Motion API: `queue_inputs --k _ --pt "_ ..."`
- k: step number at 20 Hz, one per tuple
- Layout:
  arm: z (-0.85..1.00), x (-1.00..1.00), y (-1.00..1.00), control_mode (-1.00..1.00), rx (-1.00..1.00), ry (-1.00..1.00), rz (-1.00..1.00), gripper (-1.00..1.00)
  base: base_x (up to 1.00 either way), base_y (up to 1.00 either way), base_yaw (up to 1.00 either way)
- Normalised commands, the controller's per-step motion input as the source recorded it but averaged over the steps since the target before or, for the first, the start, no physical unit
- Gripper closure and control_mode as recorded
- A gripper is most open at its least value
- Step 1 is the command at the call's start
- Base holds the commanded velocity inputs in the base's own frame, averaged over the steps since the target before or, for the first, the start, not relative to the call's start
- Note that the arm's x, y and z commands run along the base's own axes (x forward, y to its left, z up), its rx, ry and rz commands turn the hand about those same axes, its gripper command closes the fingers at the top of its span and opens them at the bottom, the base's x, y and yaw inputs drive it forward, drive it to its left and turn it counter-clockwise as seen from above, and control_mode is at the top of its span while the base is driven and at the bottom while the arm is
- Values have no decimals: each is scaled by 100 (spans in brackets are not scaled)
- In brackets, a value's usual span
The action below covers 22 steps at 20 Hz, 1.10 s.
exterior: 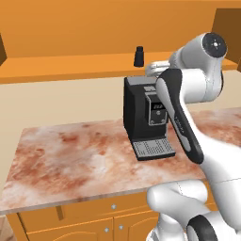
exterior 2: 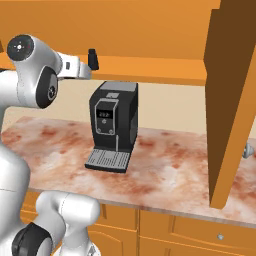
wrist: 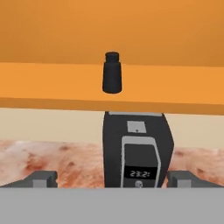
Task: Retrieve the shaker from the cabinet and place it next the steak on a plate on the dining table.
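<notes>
The small black shaker (exterior: pixel 139 56) (exterior 2: pixel 93 59) (wrist: pixel 112 72) stands upright on the open shelf of the orange cabinet (exterior: pixel 61 68) (exterior 2: pixel 150 67) (wrist: pixel 43 83). My gripper (wrist: pixel 111 179) is open and holds nothing. It points at the shelf from in front, a short way back from the shaker and a little lower. Its fingertips (wrist: pixel 41 178) stand wide apart, and the shaker is centred above the gap between them. The steak, the plate and the dining table are out of view.
A big black coffee machine (exterior: pixel 146 117) (exterior 2: pixel 112 125) (wrist: pixel 138 148) stands on the marbled counter (exterior: pixel 70 155) (exterior 2: pixel 175 165), right below the shaker. An open cabinet door (exterior 2: pixel 232 100) hangs at the right. Orange drawers (exterior: pixel 113 207) run under the counter.
</notes>
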Motion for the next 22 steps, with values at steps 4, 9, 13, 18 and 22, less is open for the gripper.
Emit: queue_inputs --k 4,9,13,18,22 --pt "8 13 4 -100 0 0 0 -100 0 0 0" --pt "0 37 0 -100 0 -1 0 -100 0 0 0" --pt "0 40 0 -100 0 -3 0 -100 0 0 0" --pt "12 34 0 -100 0 0 0 -100 0 0 0" --pt "20 30 0 -100 0 0 0 -100 0 0 0"
